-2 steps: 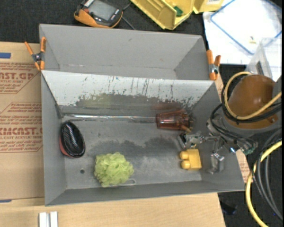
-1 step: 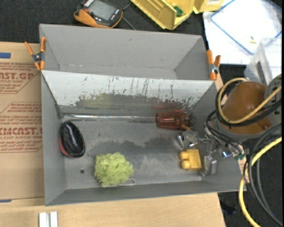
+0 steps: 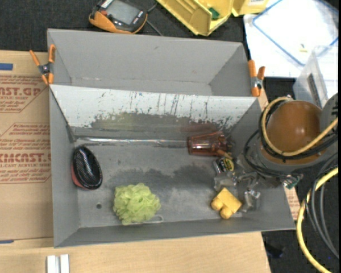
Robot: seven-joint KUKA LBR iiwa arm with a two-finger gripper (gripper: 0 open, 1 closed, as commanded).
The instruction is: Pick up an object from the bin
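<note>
Yellow chunky plastic block (image 3: 225,203) lies in the lower-right corner of the grey metal bin (image 3: 159,56) (likely light, stiff, slightly slick). Gripper (image 3: 237,190) hovers just beside it, fingers spread, empty. Best taken across its flat sides.

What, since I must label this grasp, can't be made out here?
Camera view:
- yellow block: right side hidden behind the gripper; contact unclear.
- small black-and-yellow thing beside the brown cup: too small to identify, partly under the arm.
- black oval thing: its red part mostly covered by its top.
</note>
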